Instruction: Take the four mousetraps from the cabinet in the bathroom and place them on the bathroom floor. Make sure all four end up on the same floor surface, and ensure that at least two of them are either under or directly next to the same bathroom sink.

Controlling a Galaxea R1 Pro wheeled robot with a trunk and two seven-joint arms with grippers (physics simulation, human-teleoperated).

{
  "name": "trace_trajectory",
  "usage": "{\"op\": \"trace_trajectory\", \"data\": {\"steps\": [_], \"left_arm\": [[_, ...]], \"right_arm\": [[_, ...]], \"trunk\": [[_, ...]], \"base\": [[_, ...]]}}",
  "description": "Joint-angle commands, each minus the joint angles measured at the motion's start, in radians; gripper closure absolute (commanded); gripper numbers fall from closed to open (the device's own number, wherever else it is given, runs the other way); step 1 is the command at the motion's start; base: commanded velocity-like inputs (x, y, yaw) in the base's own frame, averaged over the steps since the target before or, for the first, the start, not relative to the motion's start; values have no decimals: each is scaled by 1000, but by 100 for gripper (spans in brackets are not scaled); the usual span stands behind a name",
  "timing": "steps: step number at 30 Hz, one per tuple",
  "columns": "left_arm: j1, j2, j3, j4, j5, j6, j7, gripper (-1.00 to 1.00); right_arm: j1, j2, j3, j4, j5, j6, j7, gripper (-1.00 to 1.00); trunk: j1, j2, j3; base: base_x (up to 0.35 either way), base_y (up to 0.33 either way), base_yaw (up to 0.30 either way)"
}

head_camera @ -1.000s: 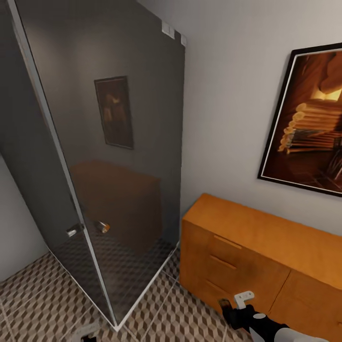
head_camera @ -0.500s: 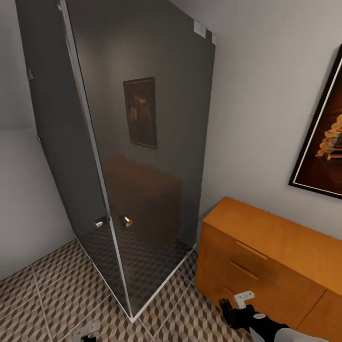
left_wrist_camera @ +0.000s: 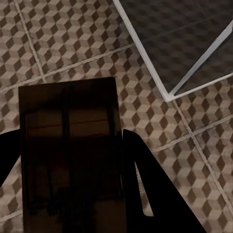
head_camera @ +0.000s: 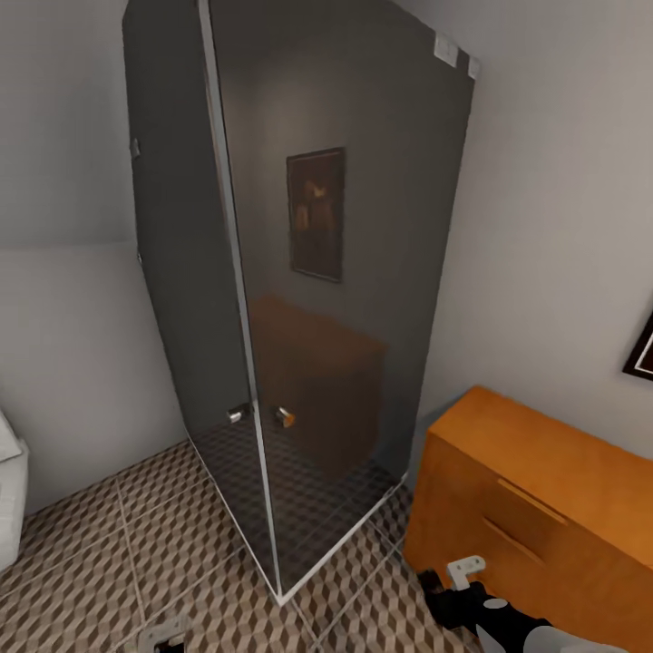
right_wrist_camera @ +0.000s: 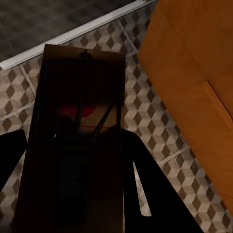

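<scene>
In the left wrist view a mousetrap [left_wrist_camera: 68, 107], a flat board in dark shadow, sits between the black fingers of my left gripper [left_wrist_camera: 70, 165], which is shut on it above the cube-patterned bathroom floor [left_wrist_camera: 73, 39]. My right gripper [right_wrist_camera: 73, 160] is shut on a second mousetrap [right_wrist_camera: 77, 121] with a red spot and black wire, hanging over the floor [right_wrist_camera: 145, 121] beside the orange-brown cabinet [right_wrist_camera: 194, 73]. The head view has the cabinet [head_camera: 544, 472] at lower right, the right gripper [head_camera: 453, 580] just in front of it and the left gripper [head_camera: 163, 635] at the bottom edge.
A tall dark glass shower enclosure [head_camera: 308, 272] stands in the corner, its white base rail [left_wrist_camera: 145, 63] close to my left gripper. A white fixture's edge [head_camera: 7, 490] juts in at far left. Open tiled floor [head_camera: 109, 553] lies between it and the shower.
The camera has swung left: shower and cabinet slid right in view, the framed picture has almost left the view, and a white fixture came in at left. Both grippers keep their places in view.
</scene>
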Motion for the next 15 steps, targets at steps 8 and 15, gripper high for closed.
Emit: {"op": "trace_trajectory", "data": {"steps": [8,15], "left_arm": [[-2,-2,-8,4,6,-6,0,100],[-2,-2,-8,5,6,-6,0,100]], "right_arm": [[-2,0,6,4,5,-8,1,100],[-2,-1,6,4,5,-8,1,100]], "trunk": [[1,-2,-2],[1,-2,-2]], "base": [[0,0,300],[0,0,300]]}}
